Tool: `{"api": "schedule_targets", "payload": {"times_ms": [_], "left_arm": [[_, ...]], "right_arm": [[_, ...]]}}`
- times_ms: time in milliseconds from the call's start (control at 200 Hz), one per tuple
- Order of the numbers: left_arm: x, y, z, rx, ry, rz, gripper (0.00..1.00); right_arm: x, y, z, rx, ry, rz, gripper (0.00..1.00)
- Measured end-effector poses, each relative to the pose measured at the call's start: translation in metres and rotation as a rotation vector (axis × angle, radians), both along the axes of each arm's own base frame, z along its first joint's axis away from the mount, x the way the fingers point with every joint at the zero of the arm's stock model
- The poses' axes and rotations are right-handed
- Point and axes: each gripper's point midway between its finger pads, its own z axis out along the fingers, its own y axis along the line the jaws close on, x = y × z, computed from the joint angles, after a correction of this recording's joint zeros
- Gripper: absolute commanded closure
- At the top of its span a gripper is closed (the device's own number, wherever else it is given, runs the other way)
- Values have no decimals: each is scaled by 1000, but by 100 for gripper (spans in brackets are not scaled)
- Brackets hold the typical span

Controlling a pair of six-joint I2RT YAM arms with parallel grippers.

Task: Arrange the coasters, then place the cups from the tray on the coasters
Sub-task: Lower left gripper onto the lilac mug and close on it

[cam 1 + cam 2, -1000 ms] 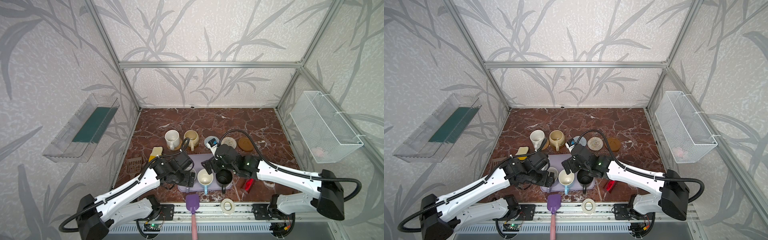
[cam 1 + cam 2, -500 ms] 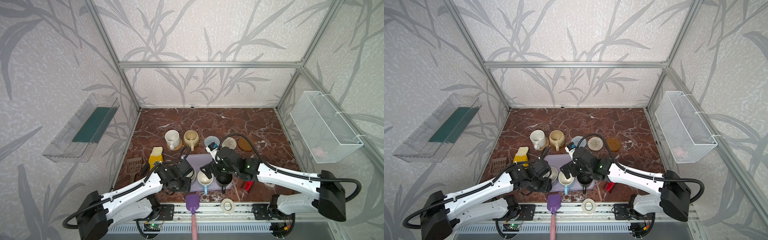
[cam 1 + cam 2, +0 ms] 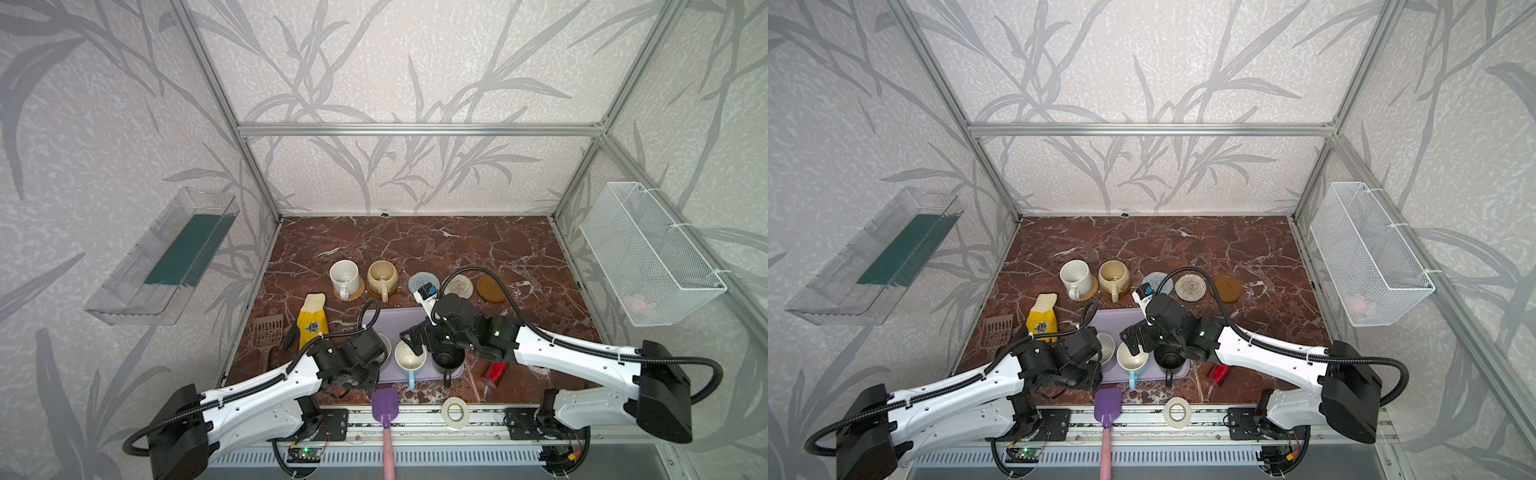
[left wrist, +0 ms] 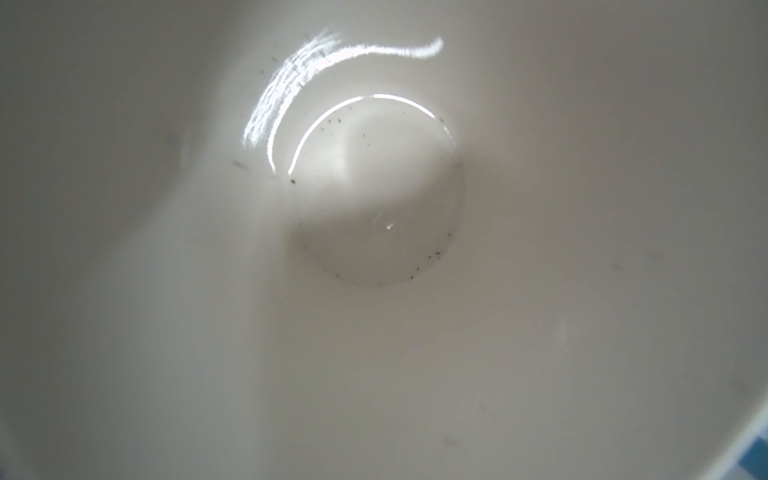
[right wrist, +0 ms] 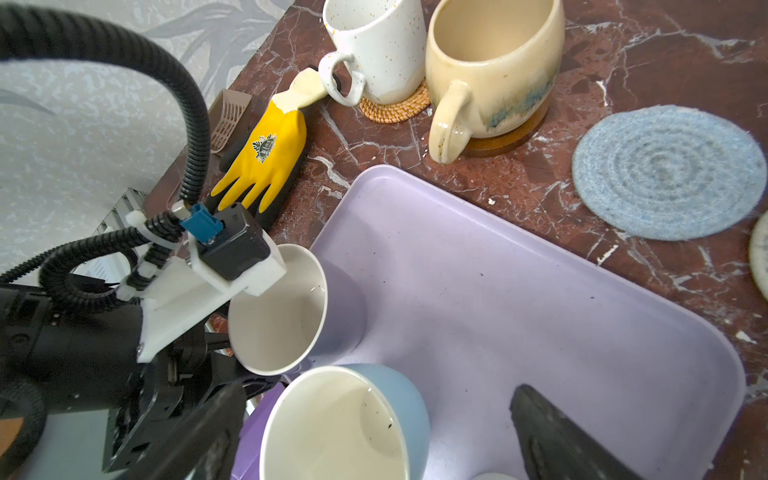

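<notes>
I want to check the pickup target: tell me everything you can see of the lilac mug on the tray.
The lilac mug looks like glossy ceramic, lilac outside and white inside. It is empty apart from a few dark specks on its bottom. Its handle is hidden. It stands on the lilac tray, at the corner nearest the left arm, close beside the light blue mug. The left claw is at its rim, on the side away from the tray's middle. Whether it grips yet cannot be told.

Both top views give you the whole table (image 3: 415, 249) (image 3: 1163, 245) from above; left wrist peers closely into a cup (image 4: 374, 249), right overlooks the tray (image 5: 498, 311).
</notes>
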Motion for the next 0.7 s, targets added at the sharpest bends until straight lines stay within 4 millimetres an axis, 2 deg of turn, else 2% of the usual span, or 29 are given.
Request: {"api": "schedule_targets", "payload": {"times_ms": [200,515,595,700], "left_arm": [[0,-4,-3,-10,-19,-18,55],[3,-5,-1,-13,-48,-22,65],[4,-5,0,-13,-52,-23,70],[6,-4,0,-4,-66,-18,70]], "right_arm": [[-1,-1,-2,-1,3,-2,1],[0,-1,-2,1,5,-9,1],[1,-1,-2,2,5,-13,1],[1,-1,-2,3,7,-16,1]]}}
